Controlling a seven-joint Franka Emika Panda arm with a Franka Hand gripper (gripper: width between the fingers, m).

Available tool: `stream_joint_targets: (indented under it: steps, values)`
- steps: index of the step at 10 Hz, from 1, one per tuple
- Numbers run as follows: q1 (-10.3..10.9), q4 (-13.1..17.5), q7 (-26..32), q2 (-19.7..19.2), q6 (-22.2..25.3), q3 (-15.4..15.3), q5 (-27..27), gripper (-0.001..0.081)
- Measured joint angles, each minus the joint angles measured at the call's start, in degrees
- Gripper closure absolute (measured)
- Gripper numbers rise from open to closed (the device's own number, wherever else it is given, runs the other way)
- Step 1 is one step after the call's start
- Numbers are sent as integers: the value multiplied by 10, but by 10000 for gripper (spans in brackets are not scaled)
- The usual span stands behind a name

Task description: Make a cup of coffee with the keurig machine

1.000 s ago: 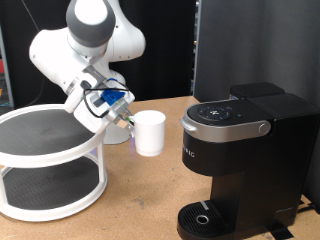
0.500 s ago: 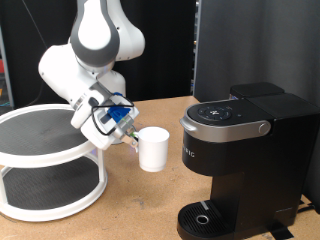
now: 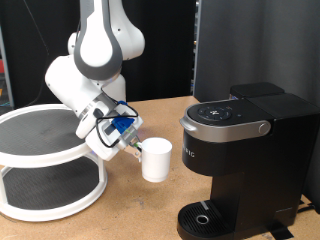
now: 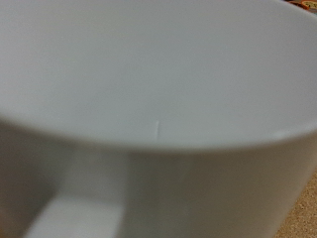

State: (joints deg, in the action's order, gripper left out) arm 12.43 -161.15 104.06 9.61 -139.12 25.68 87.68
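Presently the gripper (image 3: 133, 146) holds the cup (image 3: 156, 160) mid-frame, left of the keurig machine (image 3: 240, 160); a weak handle grip risks dropping it.

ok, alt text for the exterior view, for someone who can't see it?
A white robot arm's gripper holds a white cup by its handle, above the wooden table, between a two-tier round white rack on the view's left and the black keurig machine on its right.

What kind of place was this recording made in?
Probably a lab bench set up as a kitchen mock-up: a wooden table with a coffee maker, a white cup at the gripper, and black backdrop panels.
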Motion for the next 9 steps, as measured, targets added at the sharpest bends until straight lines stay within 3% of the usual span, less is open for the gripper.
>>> stream_joint_targets:
  steps: [5, 9]
  values:
    - [2, 14, 12, -37, -3, -25, 49, 741]
    - [3, 20, 14, -38, -3, -44, 76, 741]
